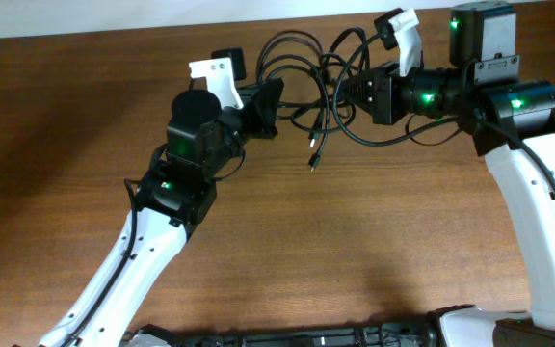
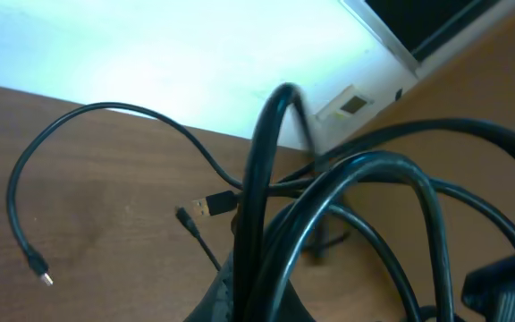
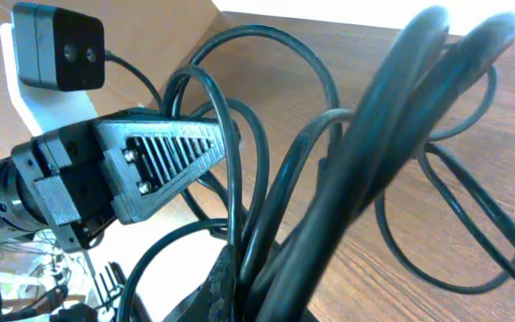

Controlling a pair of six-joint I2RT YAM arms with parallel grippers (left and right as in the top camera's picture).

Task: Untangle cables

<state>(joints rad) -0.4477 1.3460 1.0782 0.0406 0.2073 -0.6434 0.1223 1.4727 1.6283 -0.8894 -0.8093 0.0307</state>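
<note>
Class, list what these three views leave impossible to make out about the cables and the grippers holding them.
Overhead: how many separate cables there are; thin strands overlap between left gripper and right gripper.
Left wrist: which strands the left gripper clamps; blurred cables near the lens and the bottom edge hide it.
Right wrist: the same for the right gripper.
Left wrist: type of the small plug; too small.
</note>
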